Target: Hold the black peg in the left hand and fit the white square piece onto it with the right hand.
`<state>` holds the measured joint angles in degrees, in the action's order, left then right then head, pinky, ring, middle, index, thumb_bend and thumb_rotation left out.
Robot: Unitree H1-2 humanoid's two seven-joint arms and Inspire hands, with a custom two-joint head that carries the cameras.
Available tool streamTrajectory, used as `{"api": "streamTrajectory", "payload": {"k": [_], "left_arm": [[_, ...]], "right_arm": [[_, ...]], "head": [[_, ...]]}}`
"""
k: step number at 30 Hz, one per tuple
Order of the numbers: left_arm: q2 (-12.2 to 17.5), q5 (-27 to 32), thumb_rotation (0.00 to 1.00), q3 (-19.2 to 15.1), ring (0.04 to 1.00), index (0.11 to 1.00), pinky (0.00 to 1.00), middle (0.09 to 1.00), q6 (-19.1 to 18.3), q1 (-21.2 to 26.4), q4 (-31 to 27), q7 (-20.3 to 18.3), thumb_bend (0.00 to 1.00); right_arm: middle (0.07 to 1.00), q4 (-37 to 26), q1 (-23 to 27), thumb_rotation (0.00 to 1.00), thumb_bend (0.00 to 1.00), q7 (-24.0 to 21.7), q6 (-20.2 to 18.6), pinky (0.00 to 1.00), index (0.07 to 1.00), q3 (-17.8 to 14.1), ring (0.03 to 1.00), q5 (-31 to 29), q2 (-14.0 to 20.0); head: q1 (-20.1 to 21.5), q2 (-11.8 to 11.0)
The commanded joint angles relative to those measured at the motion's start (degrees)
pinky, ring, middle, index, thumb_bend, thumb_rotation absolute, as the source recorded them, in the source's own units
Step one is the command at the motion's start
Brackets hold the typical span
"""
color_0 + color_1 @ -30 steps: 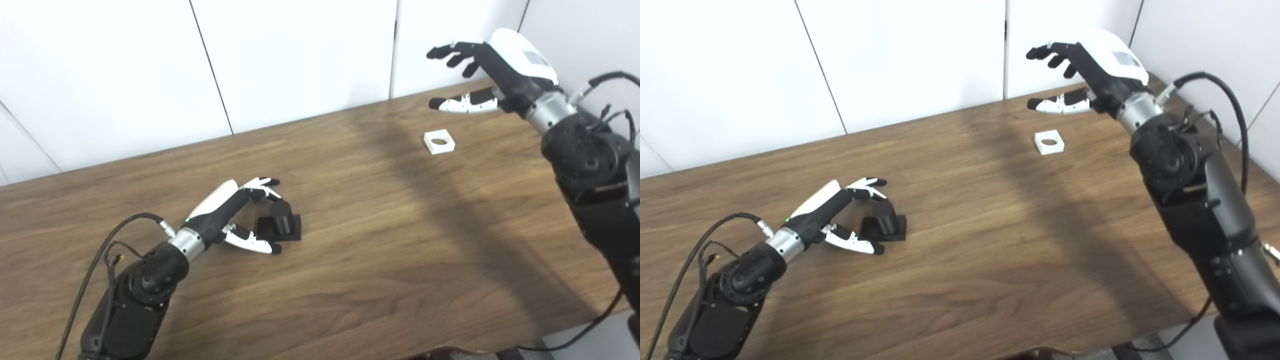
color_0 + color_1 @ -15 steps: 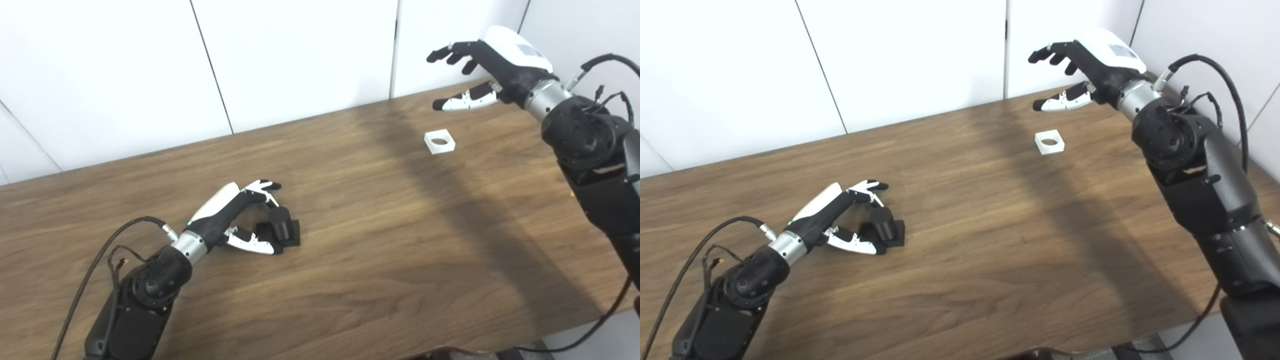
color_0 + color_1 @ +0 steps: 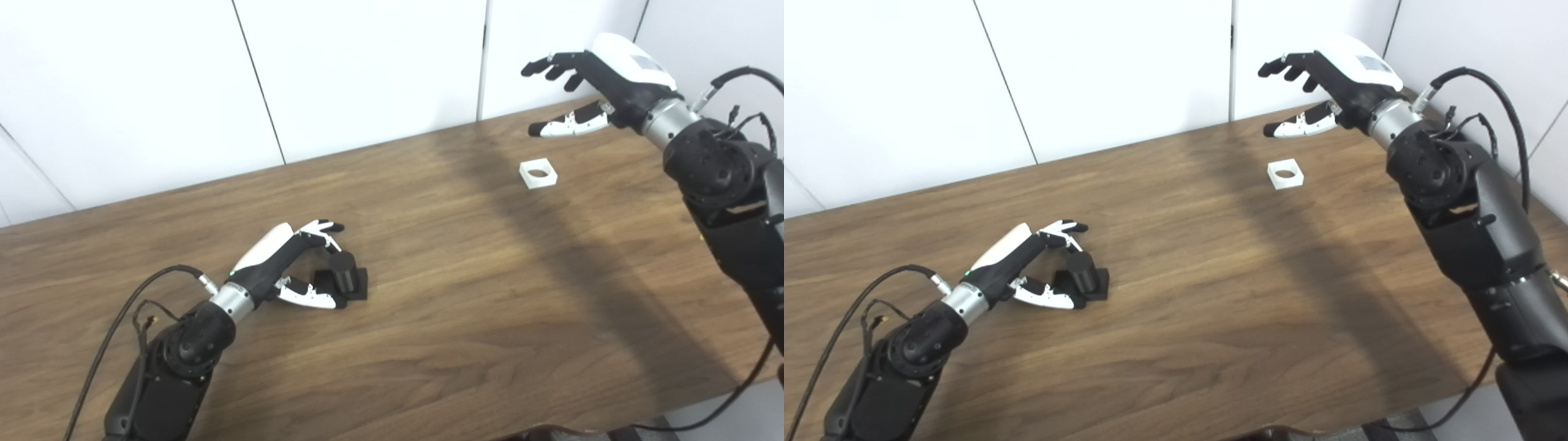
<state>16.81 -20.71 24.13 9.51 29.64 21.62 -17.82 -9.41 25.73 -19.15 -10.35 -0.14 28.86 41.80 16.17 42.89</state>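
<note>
In the left eye view, the black peg (image 3: 344, 272) is standing upright on its flat square base, toward the near left part of the wooden surface (image 3: 465, 294). The left hand (image 3: 286, 263) is reaching in low from the left, its fingers (image 3: 324, 227) arching over the top of the peg and its thumb lying along the surface against the near edge of the base. The fingers are curling loosely around the peg, but whether they are actually gripping it cannot be told; the base is sitting flat on the wood. Far across, near the back right, the white square piece (image 3: 538, 173) is lying flat with its round hole facing up. The right hand (image 3: 597, 86) is hanging in the air above and just behind it, fingers spread wide and thumb pointing left, holding nothing and touching nothing

In the right eye view, the same layout is showing from slightly to the side. The left hand (image 3: 1029, 260) is cupping the black peg (image 3: 1082, 273), with no gap visible between the nearest fingertip and the peg's top edge. The white square piece (image 3: 1285, 174) is resting alone on the surface (image 3: 1213, 318), well apart from the peg, and the right hand (image 3: 1335, 76) is hovering open above it, clear of the wood
</note>
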Motion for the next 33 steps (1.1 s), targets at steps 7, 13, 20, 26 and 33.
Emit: {"api": "streamTrajectory", "payload": {"k": [7,13,20,26,33], "left_arm": [[1.62,-3.13,0.07,0.82,0.979,0.492,0.93,0.916,-4.11,-1.70,4.23,-1.15,0.52],[1.66,-3.00,0.07,1.03,0.973,0.492,0.93,0.913,-3.78,-1.52,4.41,-0.96,0.52],[1.68,-3.29,0.07,1.23,0.972,0.492,0.93,0.917,-4.06,-1.34,4.40,-0.93,0.52],[1.84,-3.14,0.07,1.22,0.976,0.492,0.92,0.917,-4.23,-1.45,4.12,-1.08,0.52],[1.88,-3.16,0.07,1.13,0.975,0.492,0.93,0.916,-4.40,-1.62,3.69,-1.22,0.52]], "right_arm": [[0.819,6.06,6.39,0.24,0.67,-4.19,1.67,0.68,0.767,4.88,0.806,5.18,5.93],[0.826,10.82,8.75,0.23,0.67,-5.34,1.97,0.67,0.769,6.17,0.815,6.23,5.91],[0.812,16.10,11.18,0.24,0.68,-4.92,3.61,0.64,0.762,8.43,0.793,7.78,5.53],[0.828,19.52,12.37,0.30,0.69,-5.49,4.25,0.67,0.772,10.06,0.812,8.44,5.44],[0.853,24.39,14.09,0.36,0.72,-6.17,4.85,0.68,0.782,13.29,0.837,10.22,4.97]], "head": [[0.01,-0.18],[-0.01,-0.21],[-0.26,-0.37],[-0.40,-0.30],[-0.50,-0.17]]}}
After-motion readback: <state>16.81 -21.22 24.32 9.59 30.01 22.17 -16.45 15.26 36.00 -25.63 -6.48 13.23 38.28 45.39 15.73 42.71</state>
